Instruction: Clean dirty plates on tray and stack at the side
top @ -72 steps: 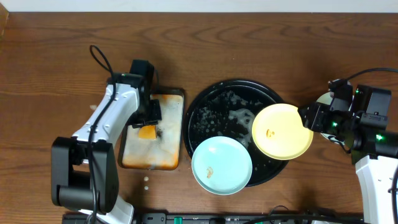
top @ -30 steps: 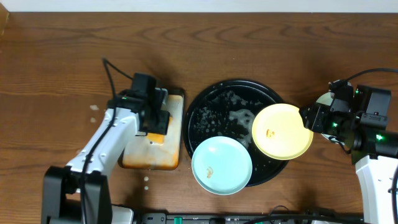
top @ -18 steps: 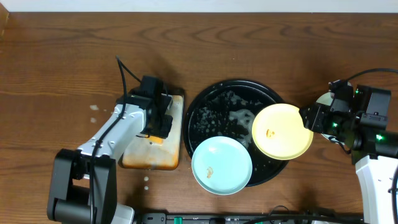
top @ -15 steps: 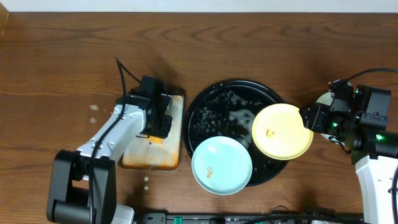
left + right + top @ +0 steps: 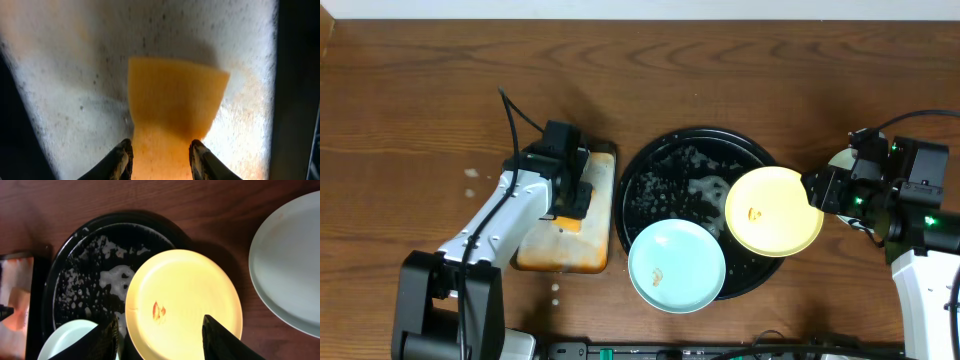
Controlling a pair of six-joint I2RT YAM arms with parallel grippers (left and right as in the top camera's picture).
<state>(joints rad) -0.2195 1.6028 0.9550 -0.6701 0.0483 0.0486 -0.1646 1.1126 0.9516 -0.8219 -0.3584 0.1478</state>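
Observation:
The black tray (image 5: pixel 660 190) holds a pale yellow plate (image 5: pixel 775 212) with an orange speck just left of its centre and a mint-blue plate (image 5: pixel 676 265) with a speck on its front rim. A third mint-blue plate (image 5: pixel 841 160) lies on the table, partly under my right arm. My right gripper (image 5: pixel 816 190) is part open high above the yellow plate's right edge; in the right wrist view its fingers (image 5: pixel 162 340) straddle the yellow plate (image 5: pixel 190 295). My left gripper (image 5: pixel 570 203) is part open at the orange sponge (image 5: pixel 175 95) over the foamy pan (image 5: pixel 582 255).
The right wrist view shows the tray (image 5: pixel 75 295), the mint-blue plate on the tray (image 5: pixel 75 340) and the plate on the table (image 5: pixel 295 265). Foam specks lie on the wood left of the pan (image 5: pixel 470 173). Cables trail behind both arms.
My left gripper has moved from the pan's upper left toward its right side and onto the sponge, with the arm swinging. The right arm and the plates have not moved.

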